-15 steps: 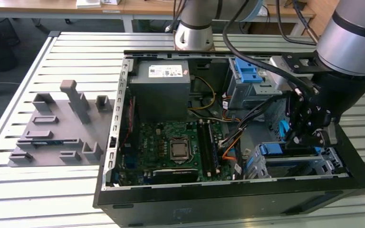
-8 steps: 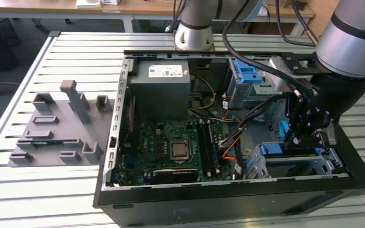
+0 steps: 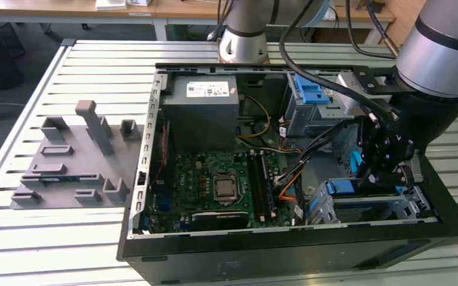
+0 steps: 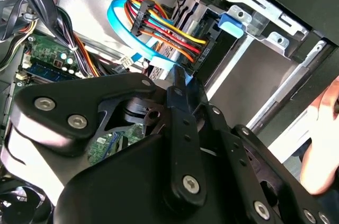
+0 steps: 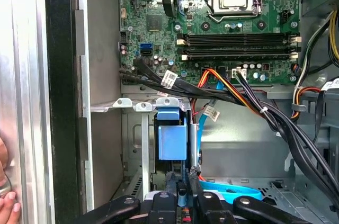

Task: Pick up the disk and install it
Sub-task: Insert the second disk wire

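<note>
Jaws drawn almost together, with a thin blue edge between them. We judge this edge to be the frame of the disk (image 5: 181,196), turned on its side so that only a narrow strip of it shows. In the second wrist view the same blue strip sticks out just past the black fingertips (image 4: 186,108).

In the exterior view, the arm reaches down into an open computer case (image 3: 293,250) that lies on a slatted metal table (image 3: 93,59). The jaws are low in the corner of the case at that view's right. They sit just beside a metal drive cage (image 5: 135,105), where a blue tab (image 5: 172,140) already sits in 1 bay. The green motherboard (image 5: 212,23) lies further off, and a bundle of coloured cables (image 4: 159,23) crosses close to the cage.

A person's hand (image 4: 323,139) rests at the outer wall of the case. A grey holder (image 3: 70,161) stands on the table, well apart from the case.

By our reading, the pick-up is done: the disk is off the table and inside the case. The install is not finished. We cannot tell whether the disk has entered a bay, and the jaws are not clamped on it.
</note>
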Controlling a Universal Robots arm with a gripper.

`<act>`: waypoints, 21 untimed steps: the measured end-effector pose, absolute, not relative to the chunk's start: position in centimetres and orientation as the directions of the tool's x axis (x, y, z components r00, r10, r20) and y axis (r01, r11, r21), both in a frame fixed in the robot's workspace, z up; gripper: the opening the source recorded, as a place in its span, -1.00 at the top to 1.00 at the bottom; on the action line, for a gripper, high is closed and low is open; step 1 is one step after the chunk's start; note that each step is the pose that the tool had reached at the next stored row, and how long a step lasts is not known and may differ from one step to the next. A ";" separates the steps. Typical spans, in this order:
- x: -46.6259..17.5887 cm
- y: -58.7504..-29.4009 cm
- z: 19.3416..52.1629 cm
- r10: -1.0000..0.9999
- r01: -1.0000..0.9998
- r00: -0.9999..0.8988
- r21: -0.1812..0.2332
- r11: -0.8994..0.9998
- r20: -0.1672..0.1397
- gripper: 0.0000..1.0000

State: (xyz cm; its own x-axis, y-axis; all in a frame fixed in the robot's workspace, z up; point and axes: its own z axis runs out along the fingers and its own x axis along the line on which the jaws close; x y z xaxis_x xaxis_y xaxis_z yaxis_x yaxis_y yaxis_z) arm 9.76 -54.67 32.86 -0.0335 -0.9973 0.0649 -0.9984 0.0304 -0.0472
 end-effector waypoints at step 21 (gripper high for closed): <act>9.8 -54.7 34.2 -0.997 -0.998 -0.033 -0.047 0.030 0.065 0.54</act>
State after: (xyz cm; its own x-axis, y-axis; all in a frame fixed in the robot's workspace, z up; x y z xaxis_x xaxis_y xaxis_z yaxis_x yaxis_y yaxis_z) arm 9.76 -54.67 34.18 -0.0335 -0.9973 0.0650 -0.9984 0.0304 -0.0472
